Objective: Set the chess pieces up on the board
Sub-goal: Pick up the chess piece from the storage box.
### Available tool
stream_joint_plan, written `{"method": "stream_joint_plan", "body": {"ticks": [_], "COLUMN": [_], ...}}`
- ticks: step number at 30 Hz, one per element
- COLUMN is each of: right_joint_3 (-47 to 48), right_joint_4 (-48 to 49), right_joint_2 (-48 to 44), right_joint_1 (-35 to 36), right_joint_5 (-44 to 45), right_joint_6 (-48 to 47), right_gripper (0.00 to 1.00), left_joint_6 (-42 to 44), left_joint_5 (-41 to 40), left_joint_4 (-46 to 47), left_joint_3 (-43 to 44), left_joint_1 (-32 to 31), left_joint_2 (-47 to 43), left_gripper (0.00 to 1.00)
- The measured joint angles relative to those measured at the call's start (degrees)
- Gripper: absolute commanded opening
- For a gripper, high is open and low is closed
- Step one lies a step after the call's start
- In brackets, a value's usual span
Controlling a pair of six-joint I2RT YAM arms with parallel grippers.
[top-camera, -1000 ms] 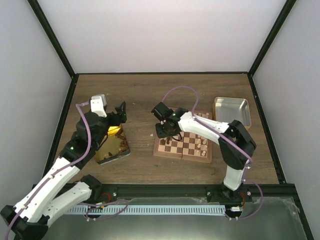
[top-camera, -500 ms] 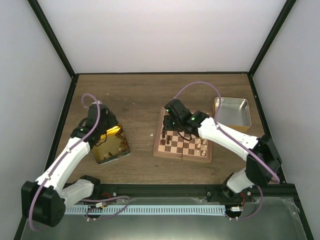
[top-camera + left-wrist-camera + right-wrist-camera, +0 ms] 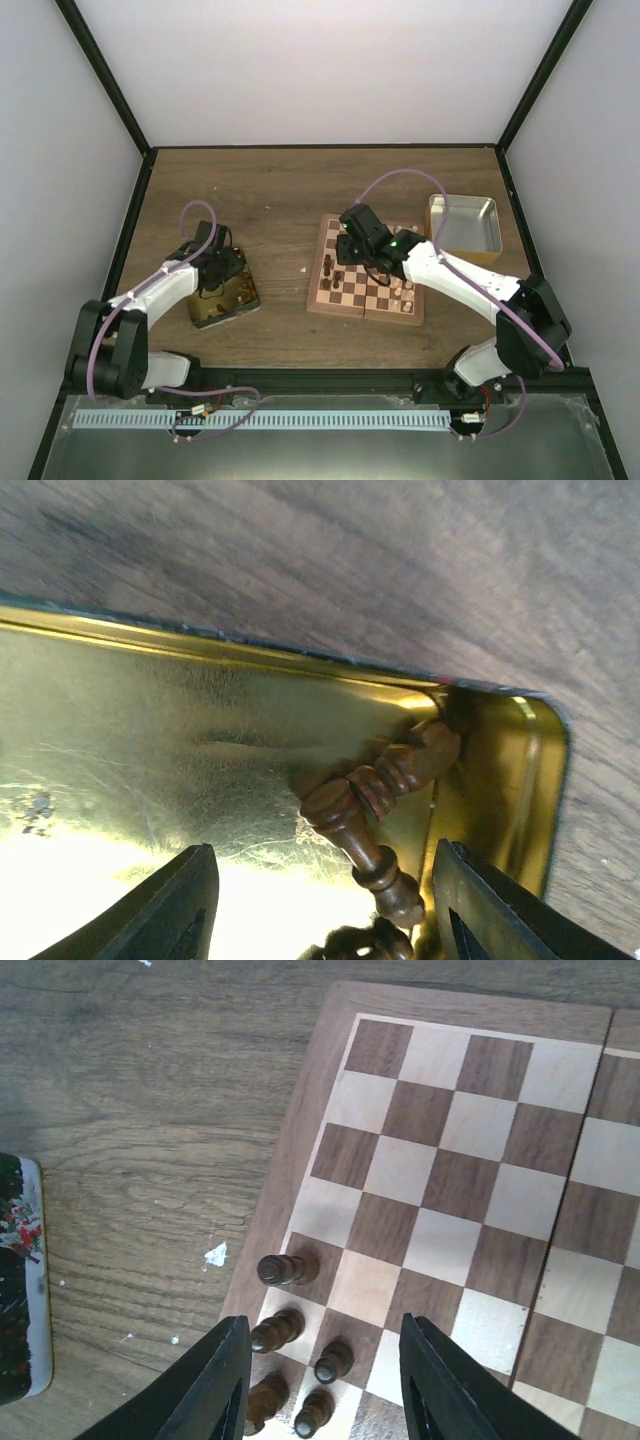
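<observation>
The board (image 3: 362,300) lies at mid table, with several dark chess pieces (image 3: 280,1270) standing on its left squares and pale ones (image 3: 405,285) on its right side. My right gripper (image 3: 322,1322) hovers open over those dark pieces, nothing between its fingers; from above the right gripper (image 3: 345,258) sits over the board's left half. My left gripper (image 3: 322,880) is down inside the gold tin (image 3: 150,710), open. A dark piece (image 3: 365,830) lies on its side between the fingers, nearer the right one, and another (image 3: 415,760) lies behind it in the corner.
A silver tin (image 3: 463,225) stands right of the board. The gold tin (image 3: 222,305) sits left of the board, its printed side (image 3: 20,1280) showing at the right wrist view's left edge. Black frame rails border the table.
The left arm folded down and lowered its gripper into the gold tin, jaws narrowing around the lying pieces. The right gripper shifted right over the board as its elbow swung out.
</observation>
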Motion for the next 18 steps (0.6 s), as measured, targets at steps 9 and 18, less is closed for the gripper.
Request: {"method": "stream_joint_plan", "body": {"ticks": [9,18], "right_joint_3": [-3.52,-4.72], "right_joint_4": [2.03,3.67], "right_joint_2": [-2.51,-2.73], "right_joint_1": [-2.10,-2.86], "right_joint_5": [0.00,0.00], "right_joint_6": [-1.11,-1.64], "right_gripper": [0.43,0.43], "left_joint_6": [-0.20,2.10], "left_joint_5": [1.18,-2.21], "left_joint_4": [0.33,-3.63], "left_joint_3": [2.89,5.66], "left_joint_1": [0.00,0.00], "left_joint_2": [9.44,12.31], "left_gripper": [0.49,0.31]}}
